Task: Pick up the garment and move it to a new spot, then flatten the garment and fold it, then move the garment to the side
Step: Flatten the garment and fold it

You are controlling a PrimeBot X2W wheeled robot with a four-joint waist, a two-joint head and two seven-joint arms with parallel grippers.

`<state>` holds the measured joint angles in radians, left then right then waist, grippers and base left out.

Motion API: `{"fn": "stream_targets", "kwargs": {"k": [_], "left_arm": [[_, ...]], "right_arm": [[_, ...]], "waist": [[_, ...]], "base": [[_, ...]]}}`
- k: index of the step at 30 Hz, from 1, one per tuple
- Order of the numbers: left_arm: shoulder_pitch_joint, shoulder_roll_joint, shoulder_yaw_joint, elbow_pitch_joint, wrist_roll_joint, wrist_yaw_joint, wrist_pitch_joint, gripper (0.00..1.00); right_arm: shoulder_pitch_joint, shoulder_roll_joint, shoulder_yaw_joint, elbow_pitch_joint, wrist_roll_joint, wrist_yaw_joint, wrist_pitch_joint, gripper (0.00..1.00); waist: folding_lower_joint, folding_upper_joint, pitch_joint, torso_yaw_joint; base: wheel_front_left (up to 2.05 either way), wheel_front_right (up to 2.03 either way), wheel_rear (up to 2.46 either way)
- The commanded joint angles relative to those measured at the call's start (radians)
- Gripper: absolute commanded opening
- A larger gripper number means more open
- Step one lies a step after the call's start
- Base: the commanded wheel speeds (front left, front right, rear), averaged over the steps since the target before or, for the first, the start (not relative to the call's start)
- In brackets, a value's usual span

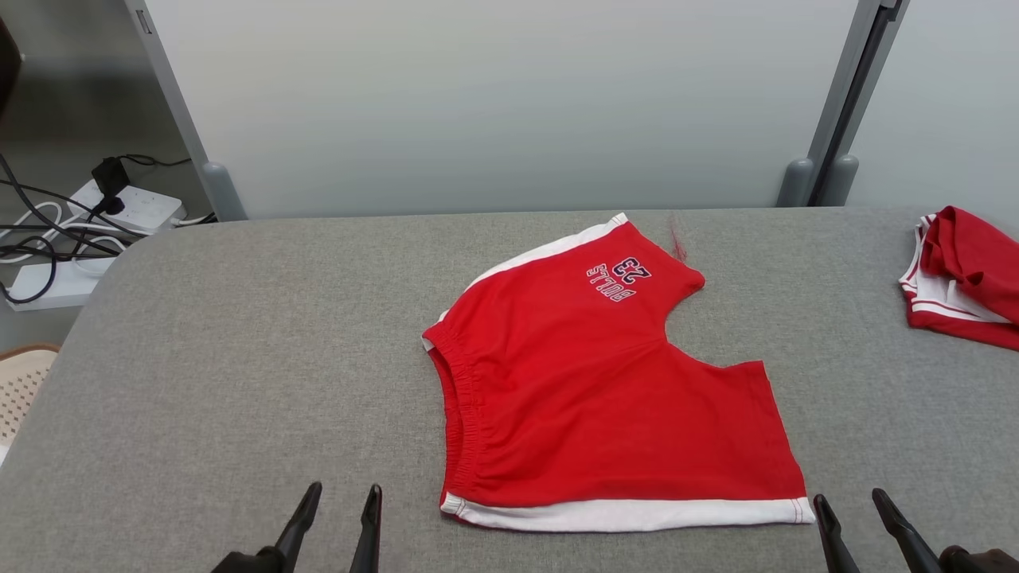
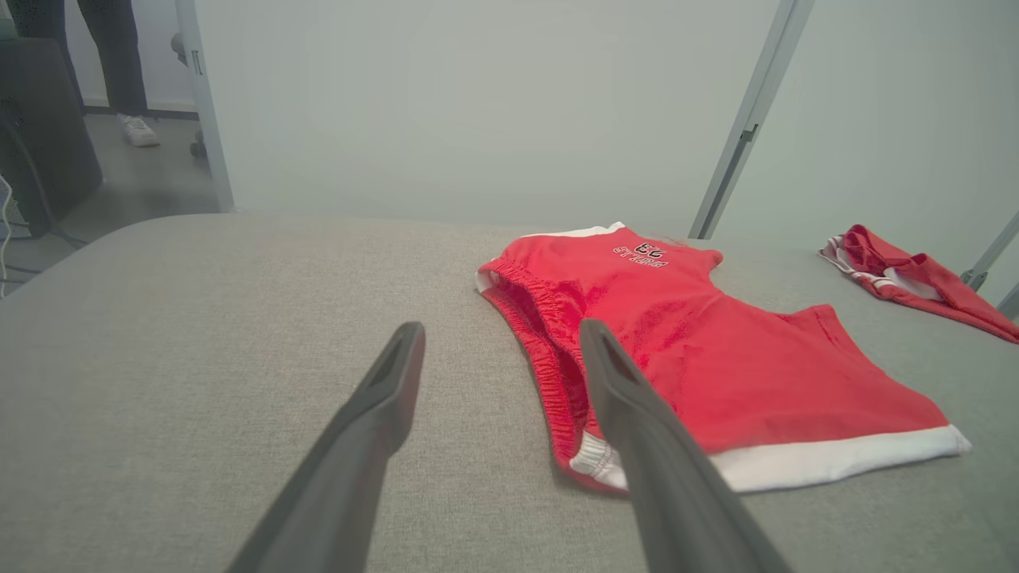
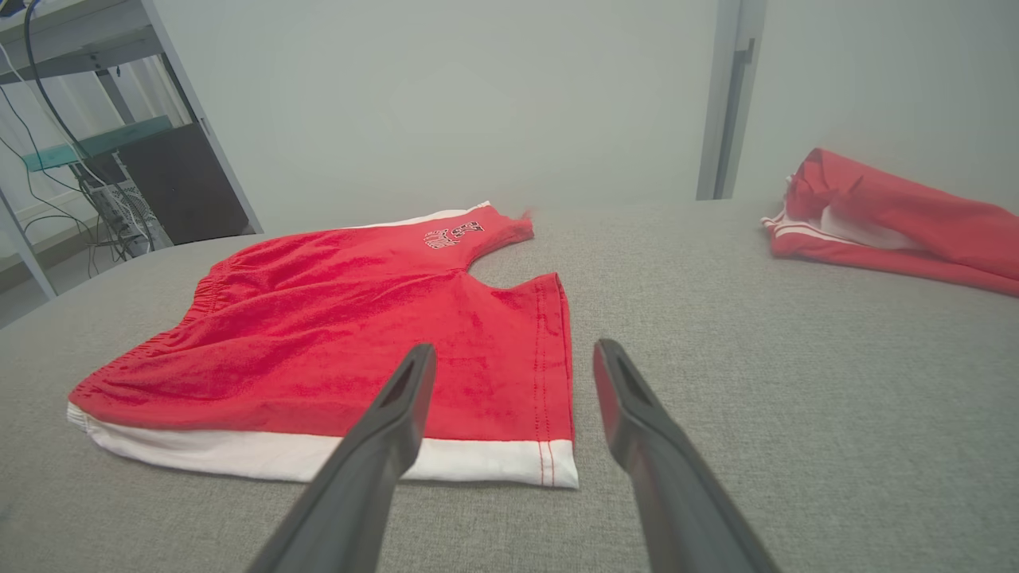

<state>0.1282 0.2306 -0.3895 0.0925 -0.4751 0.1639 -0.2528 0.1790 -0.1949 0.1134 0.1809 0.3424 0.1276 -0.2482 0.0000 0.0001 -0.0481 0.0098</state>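
Observation:
The garment [image 1: 589, 382] is a pair of red shorts with white side stripes and a printed logo, spread flat in the middle of the grey table [image 1: 239, 358]. Its waistband faces left and its leg openings face right. My left gripper [image 1: 342, 495] stands open near the front edge, a little left of the waistband's near corner, with nothing between its fingers. My right gripper [image 1: 852, 501] is open just right of the near leg's white hem corner, empty too. The left wrist view has the shorts [image 2: 700, 350] beyond my left gripper [image 2: 501, 334]. The right wrist view has the shorts [image 3: 358, 334] left of my right gripper [image 3: 513, 354].
A second red and white garment [image 1: 963, 274] lies crumpled at the table's far right edge. A pale partition wall [image 1: 509, 103] stands behind the table. Power strips and cables [image 1: 80, 223] lie on the floor at the left. A person's legs [image 2: 119, 72] stand in the background.

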Motion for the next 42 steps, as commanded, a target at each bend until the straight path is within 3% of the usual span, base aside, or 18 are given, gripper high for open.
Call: {"fn": "stream_targets", "kwargs": {"k": [1, 10, 24, 38, 42], "left_arm": [[-0.020, 0.000, 0.040, -0.016, 0.009, -0.007, -0.009, 1.00], [-0.008, -0.018, 0.031, 0.046, 0.019, -0.049, -0.009, 1.00], [-0.020, -0.012, 0.015, 0.064, 0.032, -0.051, -0.008, 1.00], [-0.217, 0.023, -0.121, 0.190, 0.114, -0.179, 0.081, 1.00], [-0.278, 0.022, -0.152, 0.252, 0.149, -0.191, 0.090, 1.00]], "right_arm": [[-0.011, -0.026, 0.025, -0.016, 0.005, 0.003, -0.013, 1.00], [-0.004, -0.031, 0.039, 0.004, 0.023, 0.003, -0.013, 1.00], [-0.009, -0.034, 0.045, 0.009, 0.027, 0.003, -0.014, 1.00], [-0.041, -0.048, 0.063, -0.026, 0.037, 0.003, -0.014, 1.00], [-0.056, -0.055, 0.068, -0.031, 0.043, 0.003, -0.014, 1.00]], "waist": [[0.0000, -0.0001, -0.002, -0.001], [0.0000, -0.0001, -0.011, 0.000], [0.0000, -0.0001, 0.001, 0.007], [0.0000, -0.0001, 0.079, 0.006], [0.0000, -0.0001, 0.107, -0.008]], "base": [[0.00, 0.00, 0.00], [0.00, 0.00, 0.00], [0.00, 0.00, 0.00], [0.00, 0.00, 0.00], [0.00, 0.00, 0.00]]}}
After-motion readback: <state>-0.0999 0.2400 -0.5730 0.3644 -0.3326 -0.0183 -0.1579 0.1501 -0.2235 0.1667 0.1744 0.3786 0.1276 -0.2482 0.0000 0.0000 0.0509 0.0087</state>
